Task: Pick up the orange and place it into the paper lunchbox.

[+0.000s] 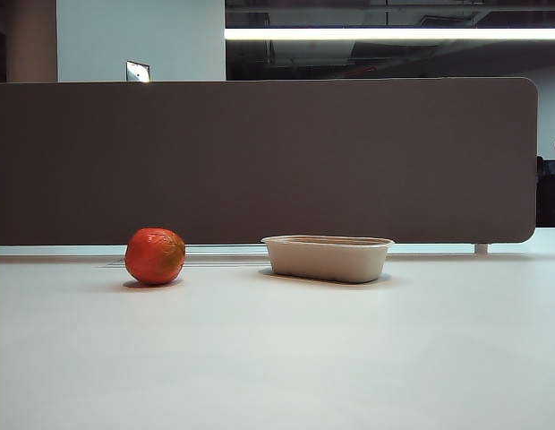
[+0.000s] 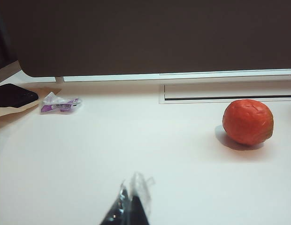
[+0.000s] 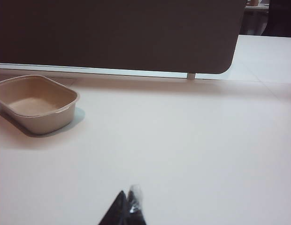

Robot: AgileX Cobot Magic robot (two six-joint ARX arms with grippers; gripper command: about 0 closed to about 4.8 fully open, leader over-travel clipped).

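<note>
scene: white tabletop (image 1: 277, 358) before a dark partition (image 1: 260, 161) | orange (image 1: 155, 255) rests left of the empty paper lunchbox (image 1: 328, 258), apart from it | left gripper (image 2: 129, 206) jaws closed, short of the fruit | right gripper (image 3: 127, 208) jaws look closed, holding nothing | advice: open left jaws wide, descend centred over the orange, close gently.

matt, slightly wrinkled skin on the orange (image 1: 155, 255); beside it, the matt paper-pulp paper lunchbox (image 1: 328, 258); both on a smooth white table (image 1: 277, 358).
</note>
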